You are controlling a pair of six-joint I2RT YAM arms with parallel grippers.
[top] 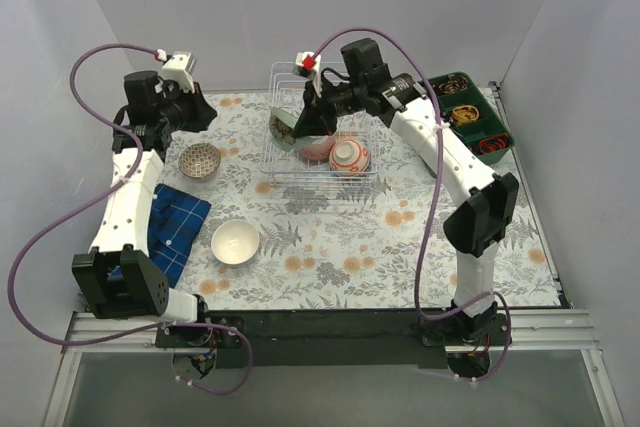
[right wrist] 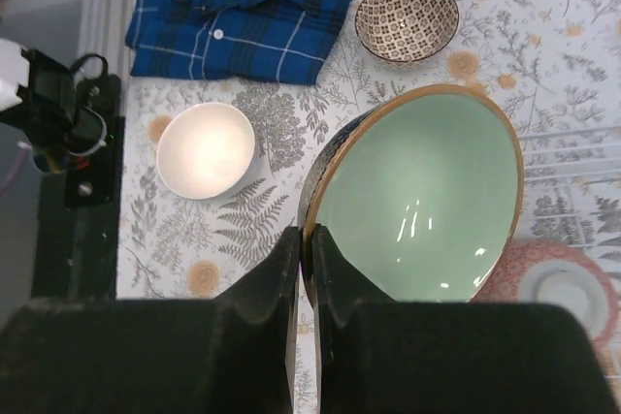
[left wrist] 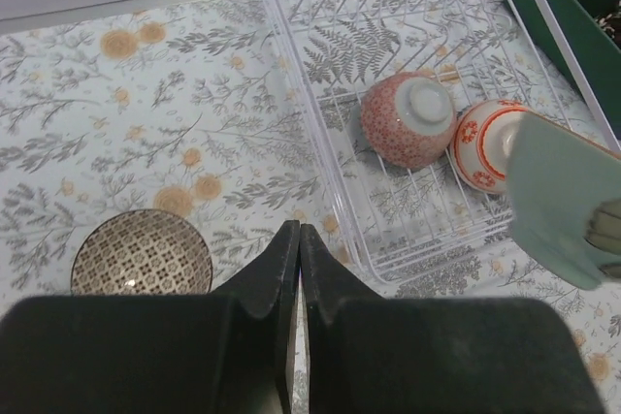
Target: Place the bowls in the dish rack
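Note:
My right gripper [top: 303,125] is shut on the rim of the mint green bowl [top: 285,128], holding it tilted above the left end of the wire dish rack [top: 320,179]. In the right wrist view the fingers [right wrist: 306,235] pinch the bowl's rim [right wrist: 422,196]. A pinkish-red bowl [top: 318,149] and an orange-red bowl [top: 350,155] lie inside the rack. The dark grey patterned bowl [top: 200,159] and the white bowl [top: 235,242] sit on the table. My left gripper [left wrist: 299,232] is shut and empty, above the table beside the dark grey bowl [left wrist: 142,254]. No blue-and-white bowl shows.
A folded blue plaid shirt [top: 175,222] lies at the left, next to the white bowl. A dark green compartmented tray [top: 470,122] stands right of the rack. Grey walls close in the back and sides of the floral table.

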